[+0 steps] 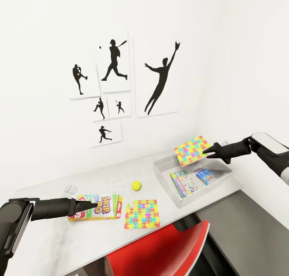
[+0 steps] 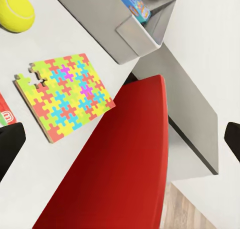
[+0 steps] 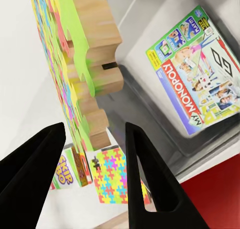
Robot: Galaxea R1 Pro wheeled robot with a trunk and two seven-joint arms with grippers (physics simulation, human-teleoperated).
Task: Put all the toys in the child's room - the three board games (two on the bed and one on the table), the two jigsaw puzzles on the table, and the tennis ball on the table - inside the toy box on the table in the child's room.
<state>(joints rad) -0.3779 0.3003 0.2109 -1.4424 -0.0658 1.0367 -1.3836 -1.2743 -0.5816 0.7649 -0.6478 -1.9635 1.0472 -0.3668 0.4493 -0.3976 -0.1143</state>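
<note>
My right gripper (image 1: 206, 152) (image 3: 95, 129) is shut on the edge of a jigsaw puzzle (image 1: 192, 150) (image 3: 75, 89), holding it tilted in the air over the toy box (image 1: 164, 163) (image 2: 135, 34). Inside the box lie the green board game (image 1: 184, 183) (image 3: 200, 69) and the blue one (image 1: 206, 176) (image 2: 135, 4). On the table (image 1: 52, 244) rest the SKIP-BO game (image 1: 98, 207) (image 3: 62, 171), the second puzzle (image 1: 142, 214) (image 2: 65, 96) and the tennis ball (image 1: 136, 185) (image 2: 16, 11). My left gripper (image 1: 93, 206) (image 2: 120, 144) hovers open over the SKIP-BO box.
A red chair (image 1: 160, 252) (image 2: 115, 179) stands tucked against the table's front edge. The lower dark-grey section (image 1: 249, 227) runs off to the right. A small clear object (image 1: 72, 189) sits behind the SKIP-BO box. Baseball silhouette posters (image 1: 114, 67) hang on the white wall.
</note>
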